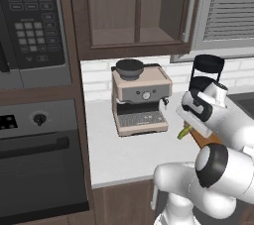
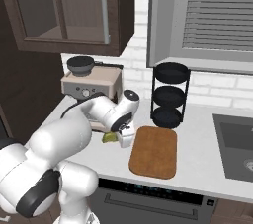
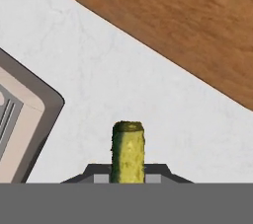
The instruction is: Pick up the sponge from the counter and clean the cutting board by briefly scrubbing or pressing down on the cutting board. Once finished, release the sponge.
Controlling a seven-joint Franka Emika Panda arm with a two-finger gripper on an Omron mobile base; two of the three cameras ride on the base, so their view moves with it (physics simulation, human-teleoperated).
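The pincer [image 2: 118, 138] grips the sponge [image 3: 128, 151], holding it above the tabletop [image 3: 99, 70]. It hangs between the coffee machine [image 1: 140, 100] on the left and the cutting board [image 2: 154, 151] on the right.

Both base cameras look forward and down from behind the arm, sharing the light grey-white table [image 1: 129, 154] and beige boxy coffee machine [image 2: 94, 84]. The hand camera looks closely down onto the table beside the orange-brown wooden cutting board [image 3: 188, 25].
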